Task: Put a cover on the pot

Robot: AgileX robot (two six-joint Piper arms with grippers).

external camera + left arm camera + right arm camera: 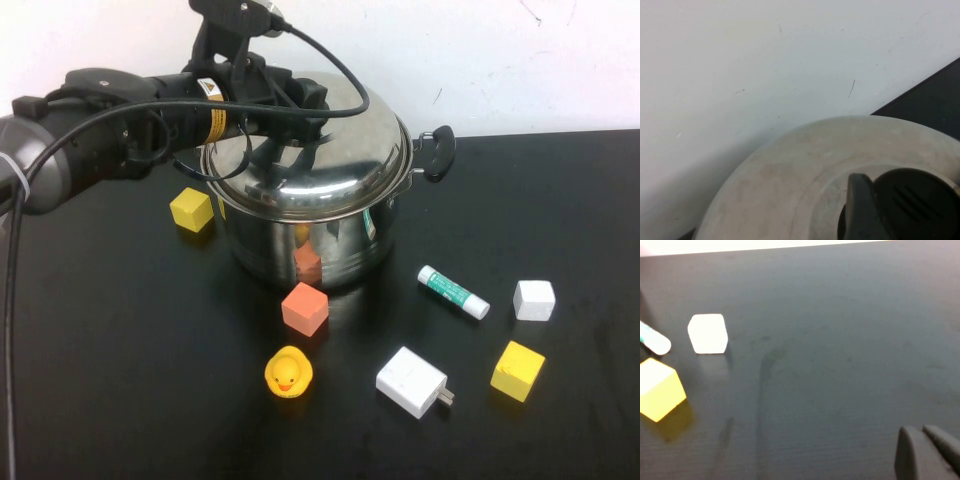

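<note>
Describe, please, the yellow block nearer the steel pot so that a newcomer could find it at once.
Start at the large shiny stainless-steel pot, whose domed lid sits under the left gripper. Just off the pot's left side lies a small yellow cube. The other yellow cube lies far right, beside the white block the right gripper overlooks.

The left gripper (300, 100) is sitting over the lid (310, 150), and your high view is hiding its fingertips and the lid's knob behind the arm. The left wrist view is cutting off the knob (905, 205) and lid at its edge. The pot (300, 245) is showing you only one handle (437, 152). The right gripper (927, 452) is appearing only as finger ends at the right wrist view's edge, lying close together.
</note>
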